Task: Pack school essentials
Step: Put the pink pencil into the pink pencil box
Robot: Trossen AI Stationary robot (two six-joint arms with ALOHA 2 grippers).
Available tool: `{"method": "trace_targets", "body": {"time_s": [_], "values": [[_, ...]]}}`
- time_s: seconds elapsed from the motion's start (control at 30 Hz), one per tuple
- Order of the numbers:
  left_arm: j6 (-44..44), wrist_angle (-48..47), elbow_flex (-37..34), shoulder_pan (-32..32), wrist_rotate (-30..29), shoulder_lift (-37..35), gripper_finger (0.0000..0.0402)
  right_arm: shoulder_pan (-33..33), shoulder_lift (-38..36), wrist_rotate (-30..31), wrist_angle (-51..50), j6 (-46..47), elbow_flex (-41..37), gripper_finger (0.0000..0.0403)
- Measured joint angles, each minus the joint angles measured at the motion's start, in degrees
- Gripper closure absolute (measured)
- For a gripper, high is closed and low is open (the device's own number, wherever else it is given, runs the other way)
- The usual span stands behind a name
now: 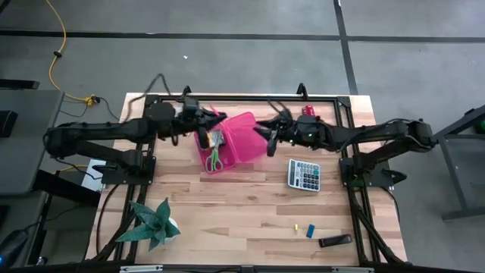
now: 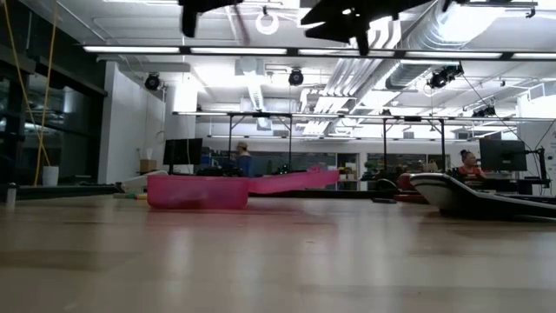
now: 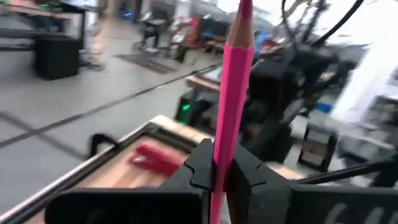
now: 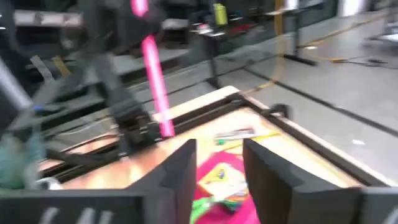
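Observation:
An open pink case (image 1: 241,140) lies at the table's far middle, its lid (image 2: 291,181) spread toward the right. Inside it lie the yellow-and-green crayon box (image 4: 221,174) and the green-handled scissors (image 1: 214,161). My left gripper (image 1: 201,120) hovers over the case's far left corner, shut on a pink pencil (image 3: 233,87). My right gripper (image 4: 219,171) is open and empty above the case's right side. Tiny blue (image 1: 309,230) and yellow (image 1: 295,226) pieces lie on the table near its front right. My left gripper pinches the pink pencil's shaft (image 3: 222,163) between its two fingers (image 3: 200,167). The pencil stands crosswise to the fingers and sticks up above them, lifted clear of the case; it also shows in the right wrist view (image 4: 155,93).
A grey calculator (image 1: 304,174) lies right of the case. A red stapler (image 1: 308,111) lies at the far edge. A dark flat object (image 1: 334,241) lies at the front right, and a green plant (image 1: 151,224) stands at the front left. Bare wood lies along the near middle.

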Motion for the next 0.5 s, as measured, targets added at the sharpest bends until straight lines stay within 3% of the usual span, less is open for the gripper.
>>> {"method": "trace_targets", "body": {"time_s": [0.13, 0.3, 0.4, 0.5], "values": [[-5.7, -15.4, 0.0, 1.4, -4.1, -4.2, 0.0399, -1.5, -3.7, 3.1, -6.6, 0.0, 0.0, 0.0235], [-17.5, -37.5, 0.0, 2.6, -7.1, -2.5, 0.04, -2.9, -4.8, 3.1, -10.7, 2.4, 0.0, 0.0211], [-25.5, -45.3, -0.2, 2.7, -7.3, 2.1, 0.04, -3.4, -4.1, 2.5, -11.4, 3.6, 0.0, 0.0208], [-31.9, -46.0, 0.0, 2.7, -7.4, 6.6, 0.0401, -3.4, -3.7, 2.2, -12.1, 3.5, 0.0, 0.0208]]}}
